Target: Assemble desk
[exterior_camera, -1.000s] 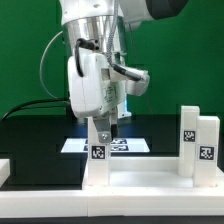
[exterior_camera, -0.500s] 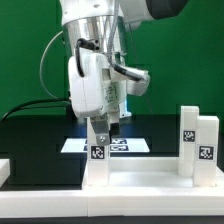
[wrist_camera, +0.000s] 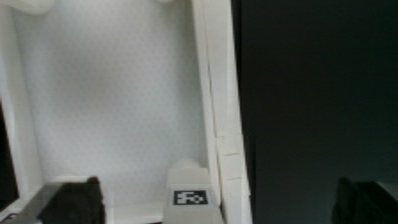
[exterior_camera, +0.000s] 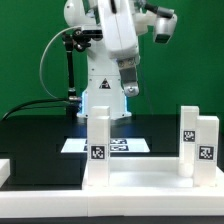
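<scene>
The white desk top [exterior_camera: 140, 180] lies upside down at the front, its rim [wrist_camera: 214, 90] running along the dark table. One square leg [exterior_camera: 98, 140] with a marker tag stands upright on it; the same leg [wrist_camera: 192, 190] shows between my fingers in the wrist view. Two more tagged legs [exterior_camera: 188, 135] [exterior_camera: 206, 145] stand at the exterior view's right. My gripper [exterior_camera: 128, 90] hangs well above the first leg. It is open and holds nothing. In the wrist view its dark fingertips [wrist_camera: 71, 200] stand wide apart on either side of the gripper [wrist_camera: 217, 205] centre.
The marker board [exterior_camera: 125, 146] lies flat on the black table behind the near leg. A small white piece [exterior_camera: 4, 170] sits at the exterior view's left edge. The robot's base [exterior_camera: 100, 80] stands in front of the green backdrop.
The gripper opened, let go of the upright leg and rose clear above it. The leg stays standing on the desk top.
</scene>
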Motion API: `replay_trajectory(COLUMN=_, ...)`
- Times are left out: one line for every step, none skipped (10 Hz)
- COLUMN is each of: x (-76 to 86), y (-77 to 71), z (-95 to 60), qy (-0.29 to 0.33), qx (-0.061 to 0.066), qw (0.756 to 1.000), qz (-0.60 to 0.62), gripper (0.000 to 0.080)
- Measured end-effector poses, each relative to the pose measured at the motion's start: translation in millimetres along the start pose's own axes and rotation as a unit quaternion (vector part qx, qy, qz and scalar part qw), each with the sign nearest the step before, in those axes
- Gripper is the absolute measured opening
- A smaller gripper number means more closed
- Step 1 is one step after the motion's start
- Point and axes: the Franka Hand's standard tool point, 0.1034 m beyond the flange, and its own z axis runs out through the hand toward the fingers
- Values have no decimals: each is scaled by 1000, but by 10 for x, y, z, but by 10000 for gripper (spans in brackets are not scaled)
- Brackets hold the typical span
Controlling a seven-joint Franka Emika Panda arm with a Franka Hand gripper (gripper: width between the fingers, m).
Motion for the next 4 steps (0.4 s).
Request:
replay_trajectory(x=8, y=12, z=37, qy=1, qx=-3, qw=1000, qz=0, gripper=648)
replay_trajectory(x=4, y=12, z=37, qy=1, qx=-3, qw=1000, qz=0, gripper=648)
replay_trajectory(x=5, y=14, z=41, qy=1, qx=-3, qw=1000, qz=0, gripper=648)
replay_trajectory(x=5, y=15, z=45, qy=1, qx=-3, qw=1000, qz=-1, gripper=648)
